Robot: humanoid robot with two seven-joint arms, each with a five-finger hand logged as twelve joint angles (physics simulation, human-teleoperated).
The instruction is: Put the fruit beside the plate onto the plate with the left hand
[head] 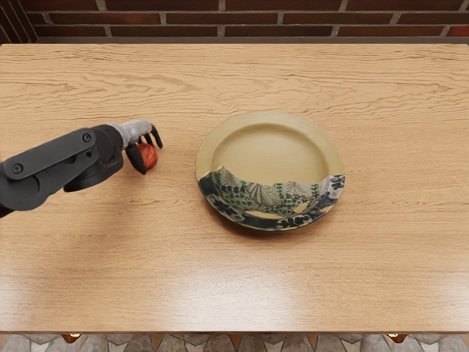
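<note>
A small red fruit [149,155] lies on the wooden table, a short way left of the plate [271,150]. The plate is a wide tan dish with a dark patterned band along its near rim, and nothing lies in it. My left hand [144,145] comes in from the left edge on a dark arm and sits right at the fruit. Its fingers curl round the fruit's far side, with the thumb at its left side, so part of the fruit is hidden. The fruit appears to still rest on the table.
The wooden table [234,279] stretches wide around the plate. A brick wall [234,18] runs behind the table's far edge.
</note>
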